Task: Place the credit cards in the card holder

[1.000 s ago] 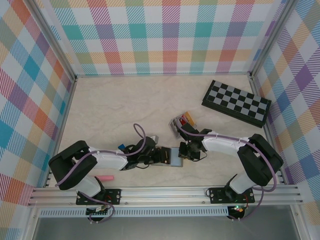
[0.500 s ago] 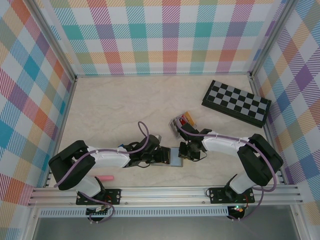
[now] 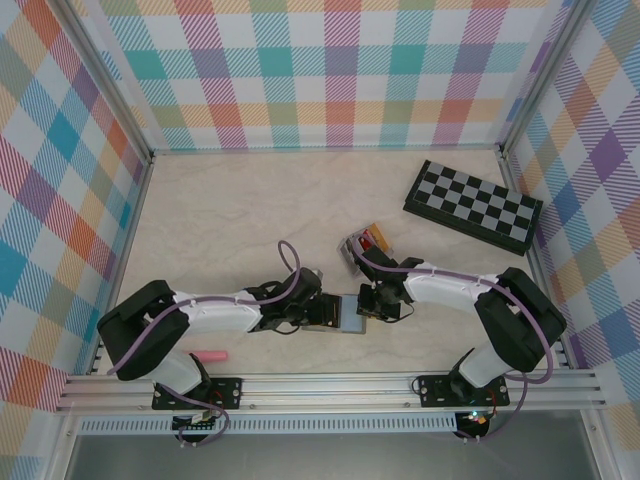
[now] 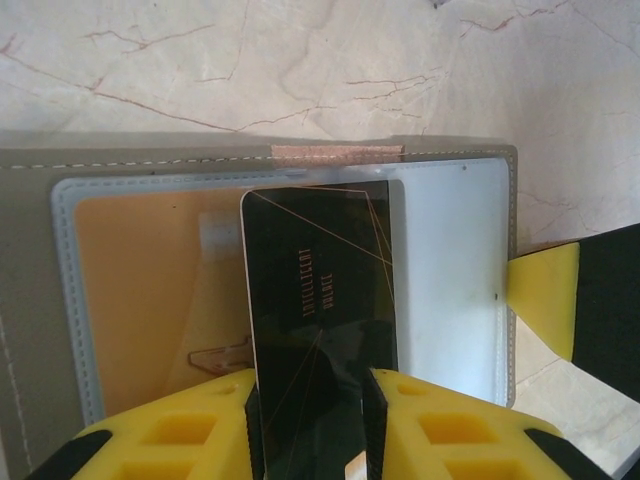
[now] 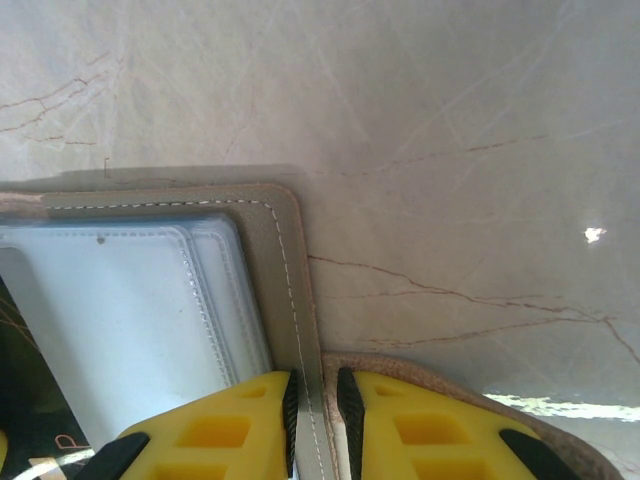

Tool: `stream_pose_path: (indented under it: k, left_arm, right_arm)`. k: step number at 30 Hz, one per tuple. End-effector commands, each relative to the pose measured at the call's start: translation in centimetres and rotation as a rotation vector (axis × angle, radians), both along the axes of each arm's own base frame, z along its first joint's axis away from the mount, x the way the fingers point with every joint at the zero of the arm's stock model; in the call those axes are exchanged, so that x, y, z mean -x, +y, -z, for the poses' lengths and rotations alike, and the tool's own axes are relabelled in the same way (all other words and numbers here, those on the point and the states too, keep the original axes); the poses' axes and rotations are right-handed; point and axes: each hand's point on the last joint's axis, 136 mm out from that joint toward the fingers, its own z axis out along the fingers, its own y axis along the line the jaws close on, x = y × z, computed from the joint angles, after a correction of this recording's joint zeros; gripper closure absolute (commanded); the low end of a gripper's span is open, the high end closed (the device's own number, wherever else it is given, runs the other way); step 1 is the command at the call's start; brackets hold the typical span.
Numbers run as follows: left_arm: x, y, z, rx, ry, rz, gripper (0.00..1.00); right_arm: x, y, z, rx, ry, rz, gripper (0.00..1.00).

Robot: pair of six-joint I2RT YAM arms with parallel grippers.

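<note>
while i watch the feeds, the card holder [image 3: 352, 314] lies open and flat on the table [image 3: 220, 220], close to the near edge and about midway between the left and right edges, with both arms meeting over it. my left gripper [image 4: 310, 385] is narrow and clamped on the black card [image 4: 318, 300], one yellow finger against each long edge. the card's far end reaches over the holder's inner face, covering the boundary between the orange pocket [image 4: 150, 290] and the clear window [image 4: 450, 250]; whether its tip is under a slot lip i cannot tell. my right gripper [image 5: 318, 395] is nearly closed, pinching the holder's stitched grey edge between its fingers, and one of those fingers [image 4: 545, 300] shows in the left wrist view just beside the holder's right side. the other cards [image 3: 368, 242], red and tan showing, sit a little towards the far edge from the right gripper. a chequered board [image 3: 473, 206] lies tilted near the far right corner, well apart from the holder. a small pink object [image 3: 211, 355] rests at the near edge by the left arm's base.
</note>
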Motion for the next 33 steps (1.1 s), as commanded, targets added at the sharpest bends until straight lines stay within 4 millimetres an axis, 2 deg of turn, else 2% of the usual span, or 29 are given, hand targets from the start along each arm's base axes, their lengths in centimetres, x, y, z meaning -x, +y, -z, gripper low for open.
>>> stream_pose_path:
  k: [1, 9, 15, 18, 20, 22, 26, 28, 33]
  left_arm:
    - [0.7, -0.7, 0.4, -0.05, 0.0, 0.069, 0.68]
    - [1.3, -2.0, 0.3, -0.076, -0.002, 0.137, 0.64]
    - [2.0, -3.2, -0.1, -0.059, 0.016, 0.185, 0.6]
    - [2.2, -3.8, -0.4, -0.049, 0.025, 0.198, 0.52]
    - [2.0, -3.4, -0.5, -0.069, 0.02, 0.18, 0.5]
    - [1.6, -2.3, -0.4, -0.115, 0.012, 0.129, 0.49]
    - [1.2, -0.7, -0.3, -0.165, -0.006, 0.075, 0.5]
    - [1.3, -1.1, -0.5, -0.151, -0.006, 0.091, 0.52]
    - [1.7, -3.1, -0.8, -0.082, 0.01, 0.145, 0.65]
  right_arm:
    - [0.6, -1.0, 2.2, 0.067, 0.037, 0.007, 0.78]
    - [0.5, -1.1, 2.0, 0.066, 0.029, 0.022, 0.78]
    - [0.4, -0.4, 1.7, 0.018, 0.028, 0.039, 0.78]
    - [0.4, -0.3, 1.6, 0.015, 0.03, 0.045, 0.78]
    - [0.5, -0.4, 1.6, 0.019, 0.033, 0.05, 0.78]
    - [0.5, -0.5, 1.6, 0.022, 0.031, 0.05, 0.78]
    - [0.5, -0.6, 1.7, 0.035, 0.035, 0.048, 0.78]
    - [0.5, -0.6, 1.7, 0.035, 0.035, 0.047, 0.78]
    - [0.4, -0.2, 1.6, 0.017, 0.035, 0.045, 0.78]
